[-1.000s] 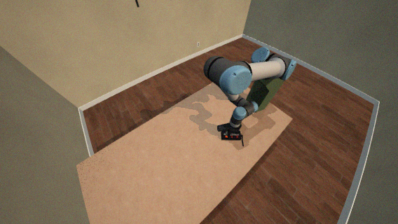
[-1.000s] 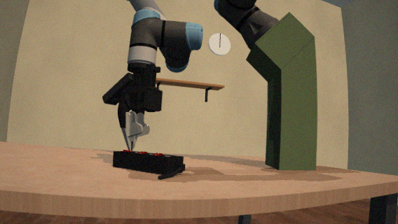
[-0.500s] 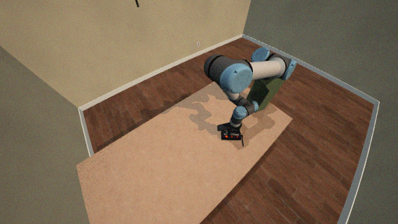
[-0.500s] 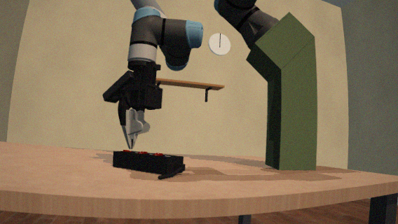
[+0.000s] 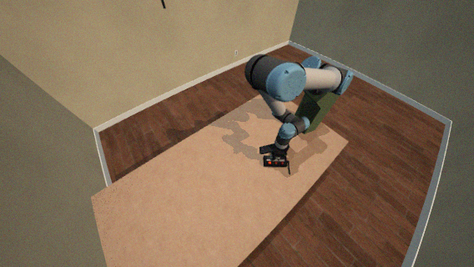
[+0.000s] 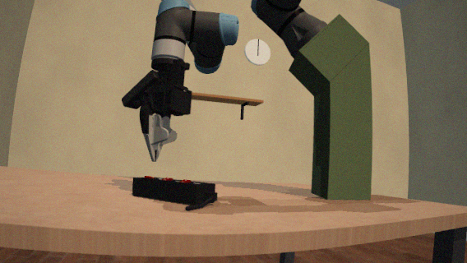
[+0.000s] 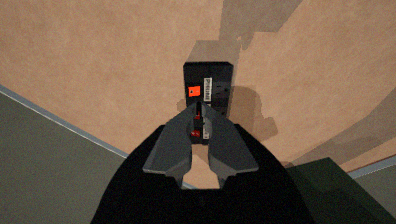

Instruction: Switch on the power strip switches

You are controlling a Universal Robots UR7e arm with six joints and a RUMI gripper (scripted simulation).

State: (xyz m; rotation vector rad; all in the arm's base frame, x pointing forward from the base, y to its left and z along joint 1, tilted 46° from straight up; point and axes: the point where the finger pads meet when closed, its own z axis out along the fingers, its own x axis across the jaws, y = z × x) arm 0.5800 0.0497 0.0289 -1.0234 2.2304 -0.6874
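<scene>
The black power strip (image 6: 174, 191) lies flat on the table with its red switches facing up; it also shows in the top view (image 5: 276, 161) and in the wrist view (image 7: 207, 92). Three red switches sit in a row on its top. In the wrist view the far switch (image 7: 194, 91) shows bright orange-red; the two nearer ones are mostly hidden behind my fingers. A short black cord stub (image 6: 201, 202) sticks out at its right end. My gripper (image 6: 154, 158) is shut and empty, pointing down, a little above the strip's left end.
A tall green block (image 6: 339, 115), the arm's mount, stands on the table to the right of the strip. A wall shelf (image 6: 226, 99) and a round white clock (image 6: 257, 52) are on the wall behind. The table's edge runs close to the strip in the top view.
</scene>
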